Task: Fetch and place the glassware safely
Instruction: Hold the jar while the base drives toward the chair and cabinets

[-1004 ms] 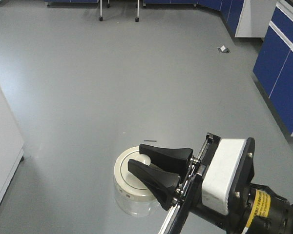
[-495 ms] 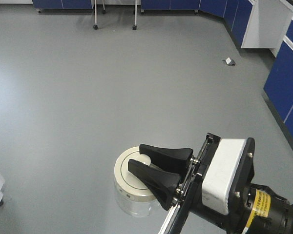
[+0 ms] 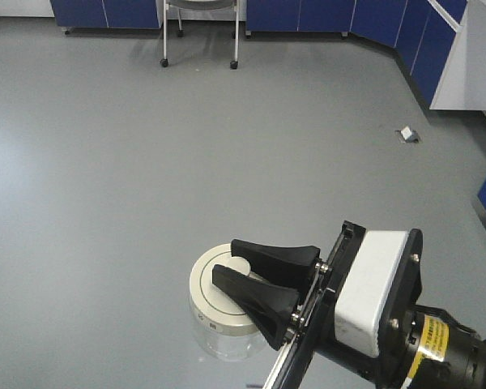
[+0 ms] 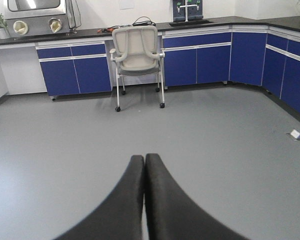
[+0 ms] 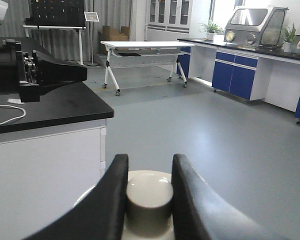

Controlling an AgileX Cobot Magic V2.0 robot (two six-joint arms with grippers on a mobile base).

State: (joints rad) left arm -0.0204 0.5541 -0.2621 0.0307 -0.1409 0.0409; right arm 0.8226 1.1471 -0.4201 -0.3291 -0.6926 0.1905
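glass jar (image 3: 220, 340) w/ cream lid (image 3: 204, 293) hangs over the grey floor (image 3: 130, 162), near-centre; right pincer (image 3: 225, 261) clamps its lid knob (image 5: 149, 197). left pincer (image 4: 144, 160) pressed together, holding nothing.

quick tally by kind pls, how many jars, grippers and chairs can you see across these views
glass jar: 1
grippers: 2 (right gripper shut on the jar's lid knob, left gripper shut on nothing)
chair: 1
total: 4
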